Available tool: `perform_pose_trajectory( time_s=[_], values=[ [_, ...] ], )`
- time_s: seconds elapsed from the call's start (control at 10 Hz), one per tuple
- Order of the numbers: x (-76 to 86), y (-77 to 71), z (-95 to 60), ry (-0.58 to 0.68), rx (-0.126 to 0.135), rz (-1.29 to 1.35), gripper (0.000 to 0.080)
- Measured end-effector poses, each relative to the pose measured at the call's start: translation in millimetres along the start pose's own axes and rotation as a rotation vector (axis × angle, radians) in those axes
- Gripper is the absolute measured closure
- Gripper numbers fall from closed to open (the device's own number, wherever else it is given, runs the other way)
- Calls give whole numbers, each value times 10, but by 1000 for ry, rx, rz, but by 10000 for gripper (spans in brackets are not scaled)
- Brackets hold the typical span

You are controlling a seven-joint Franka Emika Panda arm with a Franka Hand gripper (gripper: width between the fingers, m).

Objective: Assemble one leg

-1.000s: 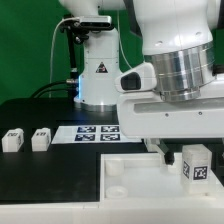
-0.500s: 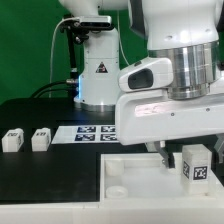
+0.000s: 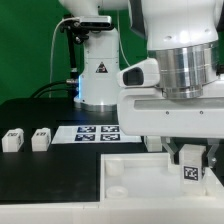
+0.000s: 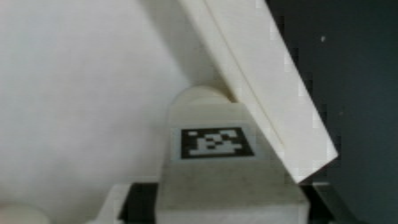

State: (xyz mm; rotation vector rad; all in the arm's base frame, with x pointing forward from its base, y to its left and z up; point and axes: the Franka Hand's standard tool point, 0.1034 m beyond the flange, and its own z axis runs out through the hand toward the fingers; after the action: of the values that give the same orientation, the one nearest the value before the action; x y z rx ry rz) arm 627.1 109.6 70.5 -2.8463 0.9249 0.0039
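Observation:
A white leg with a black-and-white tag stands upright at the exterior view's right, over the near right corner of the large white panel. My gripper is shut on it, one finger on each side. In the wrist view the leg shows its tag and runs down between the dark fingers, next to the panel's raised rim. My gripper grips the leg's sides. Two more legs lie on the black table at the left.
The marker board lies flat behind the panel. The robot's white base stands at the back with cables beside it. The panel has a round socket near its left corner.
The gripper body has shifted and levelled out over the leg. The leg's tag now sits slightly lower and further left, with the fingers flanking it.

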Motion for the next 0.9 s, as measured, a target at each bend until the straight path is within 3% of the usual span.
perform_pose_trajectory(
  time_s=[0.2, 0.5, 0.9],
  values=[
    [-39, -2, 14, -40, 20, 484, 507],
    [-51, -32, 14, -83, 45, 882, 506],
    [-71, -44, 24, -97, 39, 1101, 506]
  ],
)
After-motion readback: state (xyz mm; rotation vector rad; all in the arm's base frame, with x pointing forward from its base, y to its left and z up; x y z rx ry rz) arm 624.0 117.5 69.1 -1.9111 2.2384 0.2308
